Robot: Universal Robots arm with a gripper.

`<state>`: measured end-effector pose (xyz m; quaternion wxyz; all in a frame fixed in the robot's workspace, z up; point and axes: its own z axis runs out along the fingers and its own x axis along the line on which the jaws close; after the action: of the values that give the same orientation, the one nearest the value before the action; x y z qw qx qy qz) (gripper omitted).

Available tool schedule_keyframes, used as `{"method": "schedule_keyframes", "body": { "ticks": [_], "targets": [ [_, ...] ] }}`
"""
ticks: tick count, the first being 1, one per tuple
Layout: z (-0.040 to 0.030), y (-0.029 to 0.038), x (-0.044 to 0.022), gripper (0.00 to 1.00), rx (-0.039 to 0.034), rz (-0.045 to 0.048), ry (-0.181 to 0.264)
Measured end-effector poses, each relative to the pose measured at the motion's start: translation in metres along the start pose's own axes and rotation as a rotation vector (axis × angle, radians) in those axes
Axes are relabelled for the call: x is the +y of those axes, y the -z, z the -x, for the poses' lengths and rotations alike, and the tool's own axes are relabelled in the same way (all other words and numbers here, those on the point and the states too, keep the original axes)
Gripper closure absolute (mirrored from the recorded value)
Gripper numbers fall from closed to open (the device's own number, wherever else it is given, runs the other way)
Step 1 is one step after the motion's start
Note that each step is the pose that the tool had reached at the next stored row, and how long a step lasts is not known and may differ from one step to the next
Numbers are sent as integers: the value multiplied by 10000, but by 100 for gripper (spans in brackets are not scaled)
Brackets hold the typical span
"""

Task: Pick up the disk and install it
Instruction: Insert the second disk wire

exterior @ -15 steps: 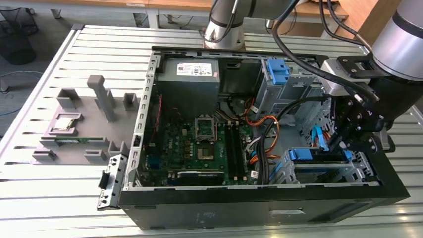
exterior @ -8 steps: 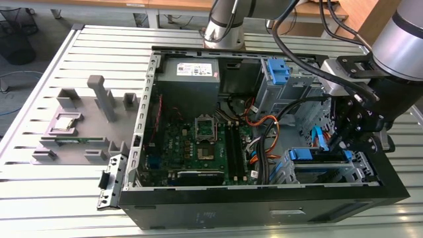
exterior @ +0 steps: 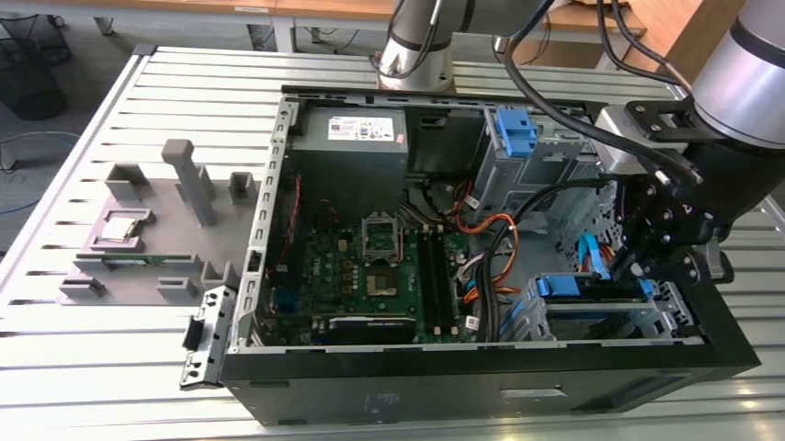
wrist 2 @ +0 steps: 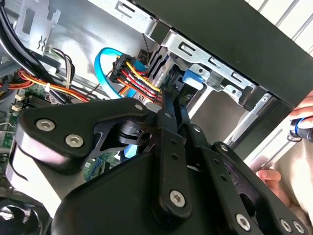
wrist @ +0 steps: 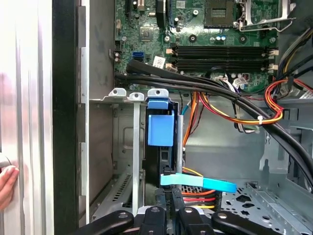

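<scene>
No legible text anywhere, only an unreadable white sticker [exterior: 366, 128] on the grey box [exterior: 349, 147].

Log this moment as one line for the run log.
stage: disk install | gripper: inside computer case, at drive cage | disk: blue-railed, seated in cage slot | person's hand: at case edge

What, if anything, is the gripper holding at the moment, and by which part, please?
It cannot be told. The gripper sits at the edge of the blue-railed silver disk standing in its metal bay, but contact is hidden.
</scene>
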<state>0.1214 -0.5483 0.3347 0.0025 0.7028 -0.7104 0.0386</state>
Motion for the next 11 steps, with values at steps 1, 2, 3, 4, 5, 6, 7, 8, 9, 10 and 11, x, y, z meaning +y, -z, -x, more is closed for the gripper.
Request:
{"method": "schedule_keyframes", "body": {
  "ticks": [1, 2, 3, 4, 5, 6, 7, 8, 9, 10, 11],
  "targets": [
    [0, 0, 0, 83, 1, 1, -10],
    [0, -2, 0, 83, 0, 1, -11],
    [1, -6, 0, 83, -2, 1, -12],
    [1, -11, 0, 83, -4, 1, -12],
    [1, -15, 0, 83, -2, 1, -12],
    [1, -19, 1, 83, -1, 1, -11],
    [2, -23, 1, 83, 0, 1, -12],
    [2, -26, 1, 83, 1, 1, -12],
    [2, -28, 1, 83, 3, 2, -14],
    [2, -31, 1, 83, 2, 1, -16],
    [2, -36, 1, 83, 0, 1, -17]
  ]
}}
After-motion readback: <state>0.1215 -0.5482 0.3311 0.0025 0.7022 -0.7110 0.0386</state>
